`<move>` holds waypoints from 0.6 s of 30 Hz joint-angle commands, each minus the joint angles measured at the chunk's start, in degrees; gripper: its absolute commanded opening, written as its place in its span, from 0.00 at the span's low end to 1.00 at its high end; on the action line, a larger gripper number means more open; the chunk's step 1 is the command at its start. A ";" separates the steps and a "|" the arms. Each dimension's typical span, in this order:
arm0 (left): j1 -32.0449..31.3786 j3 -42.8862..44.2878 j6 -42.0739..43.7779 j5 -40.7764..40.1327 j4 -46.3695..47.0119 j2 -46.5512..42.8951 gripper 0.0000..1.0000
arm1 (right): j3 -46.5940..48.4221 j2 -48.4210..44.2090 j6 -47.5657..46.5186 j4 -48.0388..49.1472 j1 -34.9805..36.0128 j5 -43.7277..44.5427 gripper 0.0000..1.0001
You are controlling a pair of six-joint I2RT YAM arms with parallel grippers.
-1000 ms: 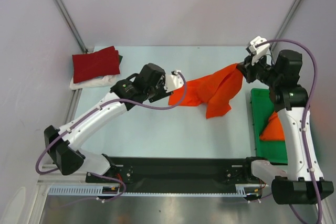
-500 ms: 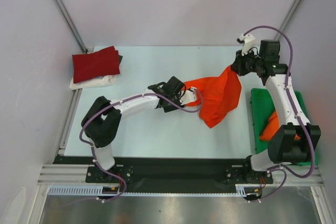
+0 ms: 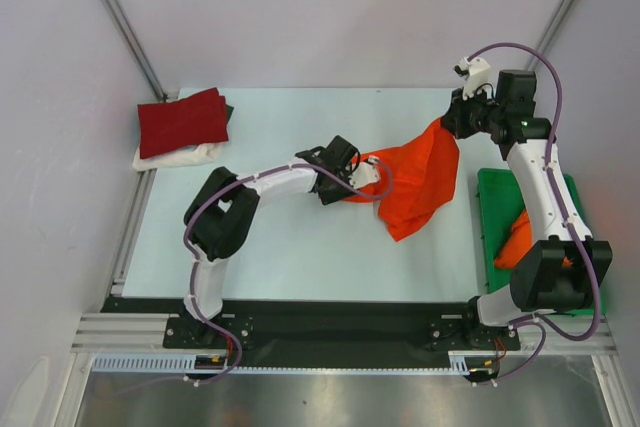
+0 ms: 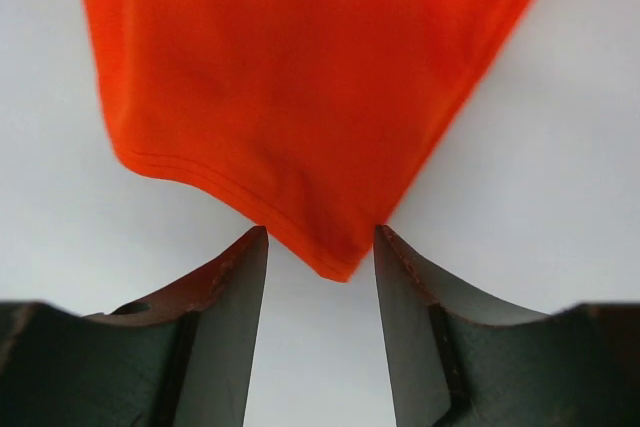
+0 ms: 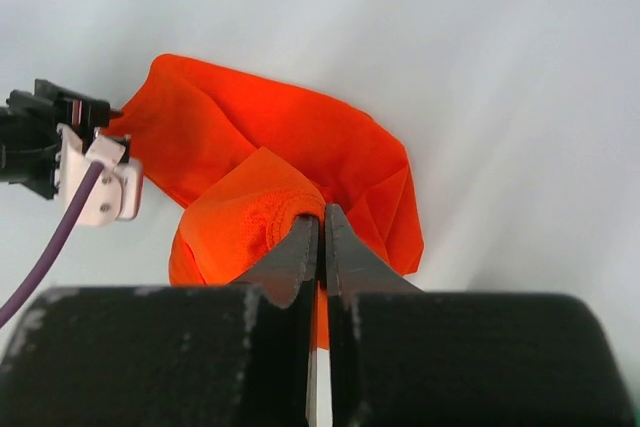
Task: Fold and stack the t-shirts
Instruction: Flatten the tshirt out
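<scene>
A bright orange t-shirt (image 3: 415,179) hangs stretched across the table's right half. My right gripper (image 3: 449,125) is shut on a bunched edge of it (image 5: 262,217), fingertips (image 5: 305,232) pinching the cloth, and holds that end up. My left gripper (image 3: 352,169) is open at the shirt's left end. In the left wrist view its jaws (image 4: 321,232) stand apart with the shirt's hemmed corner (image 4: 335,252) between the tips, not clamped. A folded dark red t-shirt (image 3: 183,119) lies on a folded white one (image 3: 180,156) at the far left.
A green plastic bin (image 3: 500,209) stands at the right edge, holding another orange t-shirt (image 3: 518,240). The right arm rises beside the bin. Metal frame posts stand at the table's far corners.
My left gripper moved right to the shirt's left corner while its arm folded at the elbow. My right arm swung back, still holding the shirt's end, and the cloth shifted slightly.
</scene>
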 commanded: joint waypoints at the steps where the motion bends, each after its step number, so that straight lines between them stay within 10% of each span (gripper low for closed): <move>1: 1.06 4.34 -0.63 1.62 -0.27 1.21 0.52 | 1.22 0.24 1.46 1.43 -0.02 0.49 0.00; 18: 2.56 -1.37 -0.46 2.24 -1.67 -3.44 0.51 | 1.92 2.79 1.46 2.48 -0.10 0.58 0.00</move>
